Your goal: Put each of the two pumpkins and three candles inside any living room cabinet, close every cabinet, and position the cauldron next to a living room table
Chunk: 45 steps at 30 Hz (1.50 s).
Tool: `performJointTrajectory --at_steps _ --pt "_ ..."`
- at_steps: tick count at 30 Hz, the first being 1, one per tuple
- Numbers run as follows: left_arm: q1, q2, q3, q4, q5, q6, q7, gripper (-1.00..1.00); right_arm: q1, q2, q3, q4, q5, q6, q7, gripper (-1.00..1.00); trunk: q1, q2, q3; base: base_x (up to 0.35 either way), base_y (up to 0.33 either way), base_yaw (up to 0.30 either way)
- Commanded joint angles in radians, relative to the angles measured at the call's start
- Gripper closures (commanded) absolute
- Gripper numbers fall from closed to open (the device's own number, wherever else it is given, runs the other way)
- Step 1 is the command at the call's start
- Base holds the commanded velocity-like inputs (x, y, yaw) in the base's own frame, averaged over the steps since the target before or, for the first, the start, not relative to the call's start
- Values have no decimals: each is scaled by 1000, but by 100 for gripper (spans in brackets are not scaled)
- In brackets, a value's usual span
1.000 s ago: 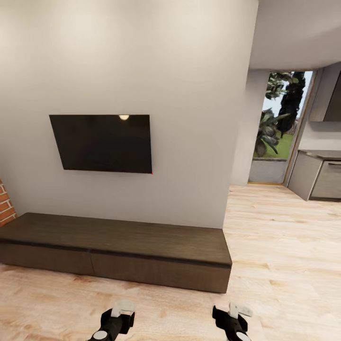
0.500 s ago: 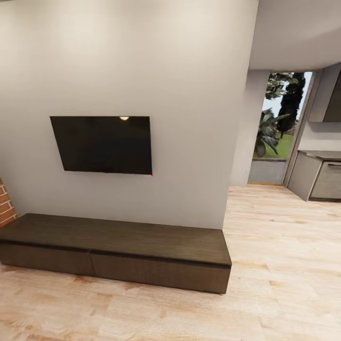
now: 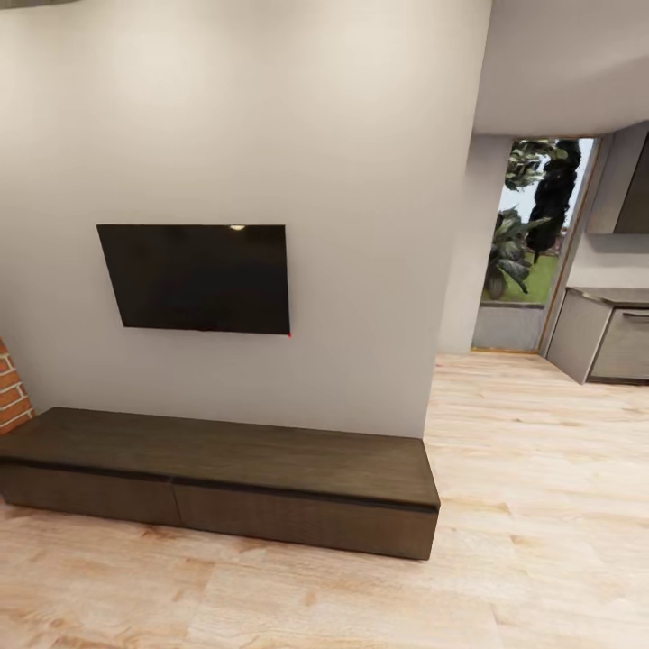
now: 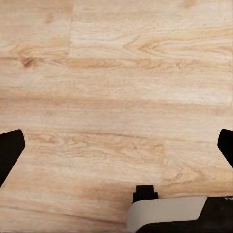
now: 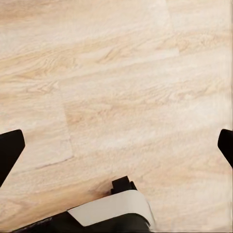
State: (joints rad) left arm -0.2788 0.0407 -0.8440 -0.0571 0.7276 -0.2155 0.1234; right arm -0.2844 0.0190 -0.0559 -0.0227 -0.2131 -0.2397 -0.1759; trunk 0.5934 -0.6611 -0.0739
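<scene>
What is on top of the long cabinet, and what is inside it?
The cabinet has a bare top; above it a TV hangs on the wall. Both drawer fronts are shut, so the inside cannot be seen.

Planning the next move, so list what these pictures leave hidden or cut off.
- The cabinet in the head view: its left end runs past the picture's edge, and its shut drawer fronts hide the inside.
- The brick structure in the head view: just a sliver, cut by the left edge.
- The left gripper and right gripper in the wrist views: each dark fingertip is cut off by the side edges.
</scene>
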Motion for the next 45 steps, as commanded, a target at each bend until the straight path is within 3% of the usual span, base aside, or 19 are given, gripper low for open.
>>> performJointTrajectory --at_steps 1,12,19,37,45 --pt "5 1 -9 0 4 0 5 -100 0 0 -5 7 -2 -4 -1 -100 -4 6 2 0 0 0" --pt "79 1 -10 9 -2 2 2 -100 32 -3 -5 38 -2 -4 0 -100 -46 83 36 0 0 0" --pt "102 1 -13 10 -6 2 2 -100 84 -3 -4 42 0 -3 2 -100 -73 132 58 0 0 0" --pt "157 1 -15 10 -8 5 2 -100 150 16 4 64 9 4 4 -100 -142 258 114 0 0 0" --pt "176 1 -15 10 -8 5 2 -100 167 30 4 64 12 6 4 -100 -143 261 116 -42 0 0"
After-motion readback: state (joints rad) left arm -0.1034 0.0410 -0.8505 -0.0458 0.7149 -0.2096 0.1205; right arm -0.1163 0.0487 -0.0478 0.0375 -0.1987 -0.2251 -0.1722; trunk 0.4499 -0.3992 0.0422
